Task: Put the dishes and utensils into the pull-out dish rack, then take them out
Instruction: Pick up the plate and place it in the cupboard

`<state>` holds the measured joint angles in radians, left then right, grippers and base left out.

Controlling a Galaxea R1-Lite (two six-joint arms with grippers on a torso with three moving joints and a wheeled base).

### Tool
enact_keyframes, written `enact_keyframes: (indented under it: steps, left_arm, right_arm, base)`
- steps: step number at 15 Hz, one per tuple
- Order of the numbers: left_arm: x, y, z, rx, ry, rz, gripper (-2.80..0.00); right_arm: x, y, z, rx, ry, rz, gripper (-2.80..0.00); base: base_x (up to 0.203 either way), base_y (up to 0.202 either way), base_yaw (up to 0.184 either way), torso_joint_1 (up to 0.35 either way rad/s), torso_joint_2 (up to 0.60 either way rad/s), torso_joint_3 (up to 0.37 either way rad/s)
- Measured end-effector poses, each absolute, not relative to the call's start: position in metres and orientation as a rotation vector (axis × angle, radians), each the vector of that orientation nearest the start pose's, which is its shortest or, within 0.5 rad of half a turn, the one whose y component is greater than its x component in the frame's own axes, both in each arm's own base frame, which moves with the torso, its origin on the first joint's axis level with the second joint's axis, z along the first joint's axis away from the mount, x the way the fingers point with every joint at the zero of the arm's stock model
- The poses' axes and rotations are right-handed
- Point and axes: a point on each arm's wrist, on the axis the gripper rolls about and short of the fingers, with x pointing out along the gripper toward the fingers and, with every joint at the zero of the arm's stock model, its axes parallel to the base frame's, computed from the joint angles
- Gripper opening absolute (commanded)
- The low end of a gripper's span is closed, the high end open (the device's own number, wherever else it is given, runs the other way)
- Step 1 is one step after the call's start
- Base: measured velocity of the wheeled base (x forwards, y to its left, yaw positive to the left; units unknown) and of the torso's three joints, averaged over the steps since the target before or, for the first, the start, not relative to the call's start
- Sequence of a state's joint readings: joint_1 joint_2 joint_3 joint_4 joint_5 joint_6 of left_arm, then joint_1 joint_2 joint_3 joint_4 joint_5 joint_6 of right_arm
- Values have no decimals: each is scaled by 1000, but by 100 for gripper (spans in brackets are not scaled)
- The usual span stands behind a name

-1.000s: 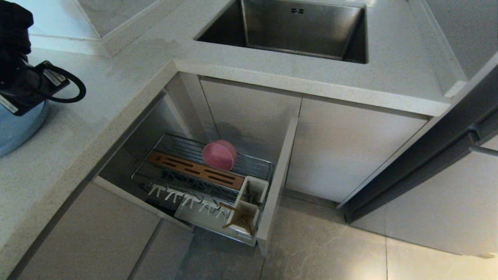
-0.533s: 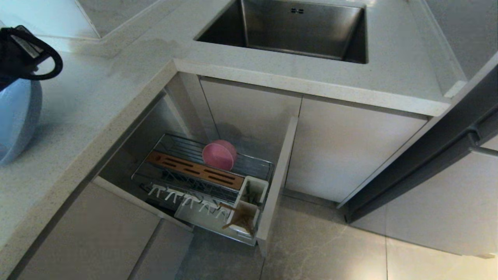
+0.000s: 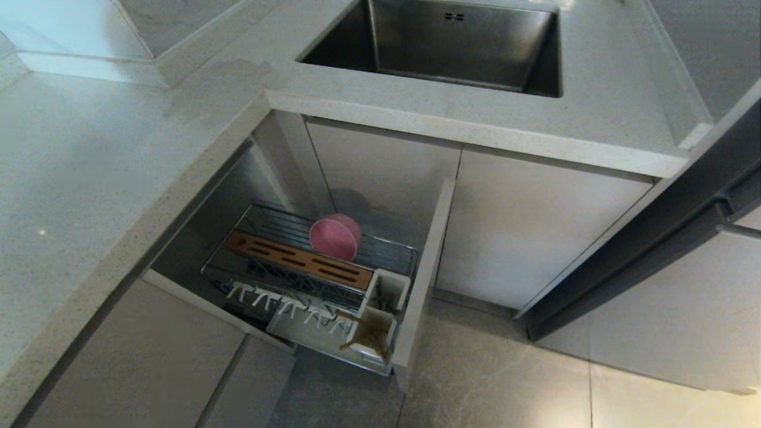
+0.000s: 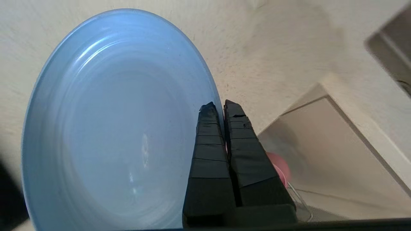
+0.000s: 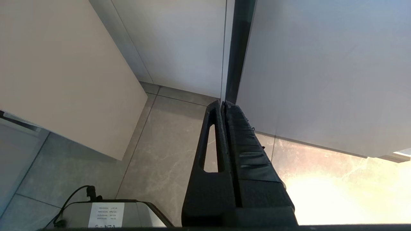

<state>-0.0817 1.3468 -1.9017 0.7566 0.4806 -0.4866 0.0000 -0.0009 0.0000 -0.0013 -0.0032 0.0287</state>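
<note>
In the left wrist view my left gripper (image 4: 220, 104) is shut on the rim of the pale-blue plate (image 4: 112, 128), held above the speckled countertop; arm and plate are outside the head view. The pull-out dish rack (image 3: 392, 252) stands drawn out below the counter. The pink bowl (image 3: 335, 238) leans on edge behind the rack's wooden slotted strip (image 3: 297, 260) and also shows past my fingers as the pink bowl (image 4: 279, 166). Light-wood chopsticks (image 3: 357, 331) poke from the front utensil cup. I cannot make out the spoon. My right gripper (image 5: 222, 103) is shut on nothing, parked over the floor.
The steel sink (image 3: 452, 41) is set in the countertop (image 3: 119, 178) above the rack. The rack's beige front panel (image 3: 425, 267) juts out over the tiled floor (image 3: 505, 386). A closed grey fridge-like front with a dark edge stands at the right.
My left arm, with the blue plate in its gripper, has moved up and off the left edge of the head view. The rack and the bowl have not moved.
</note>
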Motion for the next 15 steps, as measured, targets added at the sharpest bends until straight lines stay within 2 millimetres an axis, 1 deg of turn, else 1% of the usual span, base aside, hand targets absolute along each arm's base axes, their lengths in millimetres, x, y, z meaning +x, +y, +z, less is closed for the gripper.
enact_keyframes:
  steps: [3,5,7,9,11,15]
  left_arm:
    - [104,1,428,-332,125,422,-280]
    - [83,2,429,-341,108,376,-280]
    - [68,1,430,-396,83,275,-280]
    - [55,0,433,-469,41,143,-280]
    - [47,-1,437,-538,-3,61,-280]
    - [40,-2,454,-764,-158,-74,-280]
  right_arm:
    - [-23,0,76,29,-2,-3,-280]
    - [-23,0,76,29,-2,-3,-280]
    - [-23,0,76,29,-2,-3,-280]
    - [-23,0,76,29,-2,-3,-280]
    - [-23,0,76,29,-2,-3,-280]
    - [-23,0,76,29,-2,-3,-280]
  base:
    - [0,0,0,0,0,0]
    - [0,0,0,0,0,0]
    - [0,0,0,0,0,0]
    - [0,0,0,0,0,0]
    - [0,0,0,0,0,0]
    - [0,0,0,0,0,0]
